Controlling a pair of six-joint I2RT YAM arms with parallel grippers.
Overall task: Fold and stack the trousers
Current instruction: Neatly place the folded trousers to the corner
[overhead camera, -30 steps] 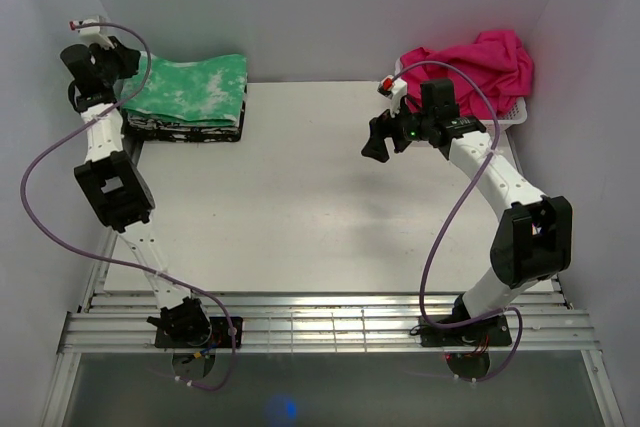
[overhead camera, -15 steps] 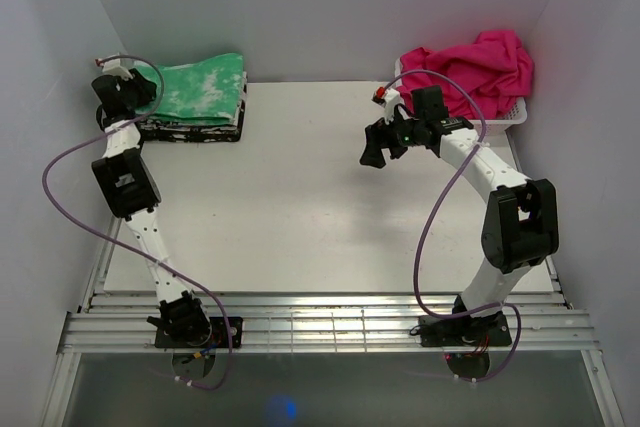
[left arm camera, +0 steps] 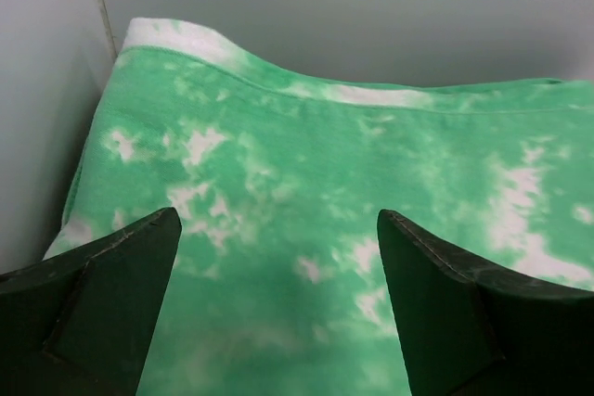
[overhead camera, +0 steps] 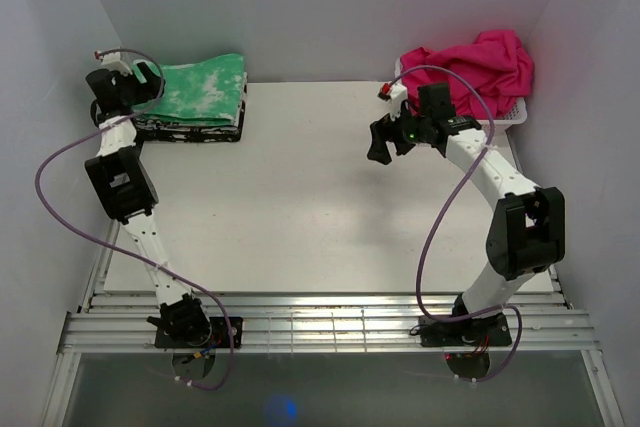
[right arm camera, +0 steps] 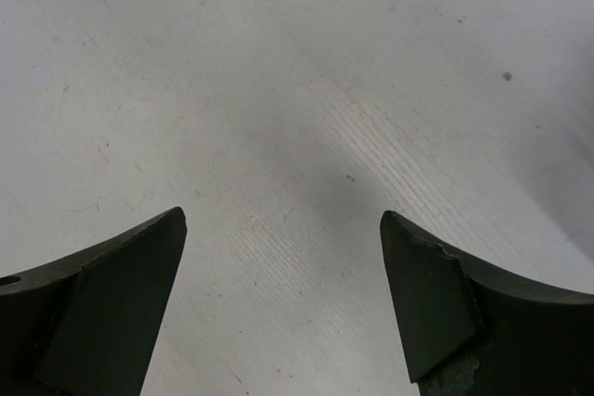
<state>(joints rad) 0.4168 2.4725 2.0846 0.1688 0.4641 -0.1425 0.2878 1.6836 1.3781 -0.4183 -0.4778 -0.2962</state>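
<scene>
The trousers (overhead camera: 200, 89), mint green with white blotches, lie folded flat at the back left, on top of a folded black-and-white patterned cloth (overhead camera: 190, 130). My left gripper (overhead camera: 148, 79) hovers at their left edge, open, with nothing between its fingers; in the left wrist view the trousers (left arm camera: 306, 183) fill the frame beneath the gripper (left arm camera: 278, 229). My right gripper (overhead camera: 380, 142) hangs open over the bare table (overhead camera: 300, 197) at the right of centre; the right wrist view shows only the table (right arm camera: 297, 90) between its fingers (right arm camera: 111, 285).
A hot-pink cloth (overhead camera: 475, 67) is heaped in a white basket (overhead camera: 512, 115) at the back right. Grey walls close in on three sides. A slatted rail (overhead camera: 330, 327) runs along the near edge by the arm bases.
My left gripper has opened over the trousers and moved down and right onto their left edge. The right gripper has hardly shifted.
</scene>
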